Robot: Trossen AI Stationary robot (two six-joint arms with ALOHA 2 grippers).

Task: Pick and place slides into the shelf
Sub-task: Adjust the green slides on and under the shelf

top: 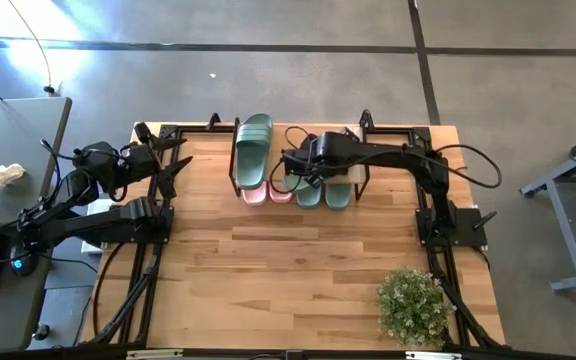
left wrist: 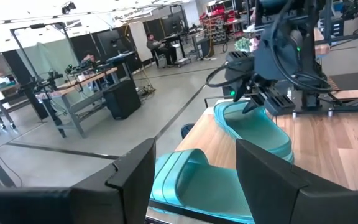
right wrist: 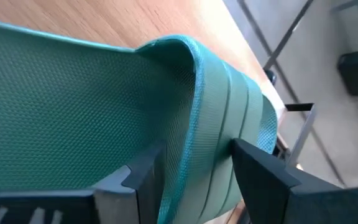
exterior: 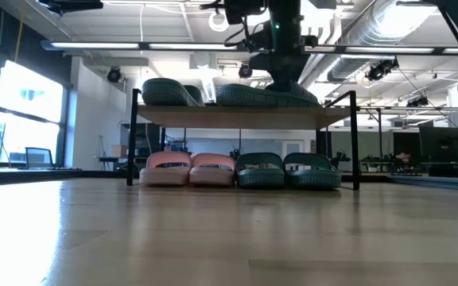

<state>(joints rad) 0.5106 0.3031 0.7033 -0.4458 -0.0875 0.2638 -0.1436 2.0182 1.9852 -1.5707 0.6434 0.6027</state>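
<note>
Two green slides (top: pixel 253 150) lie lengthwise on shelf (top: pixel 223 152) top; right pincer (top: pixel 293 166) open around one's strap.

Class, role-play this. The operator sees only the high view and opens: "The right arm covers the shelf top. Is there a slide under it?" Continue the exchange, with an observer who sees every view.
Observer: Yes. In the low view a second green slide lies on top of the shelf, directly under the right hand.
Operator: Is the hand gripping it?
Observer: Not yet. The right wrist view shows its fingers open on either side of the strap.
Operator: Is the left hand carrying anything?
Observer: No. The left hand is empty: its wrist view shows fingers apart with nothing between them.
</note>
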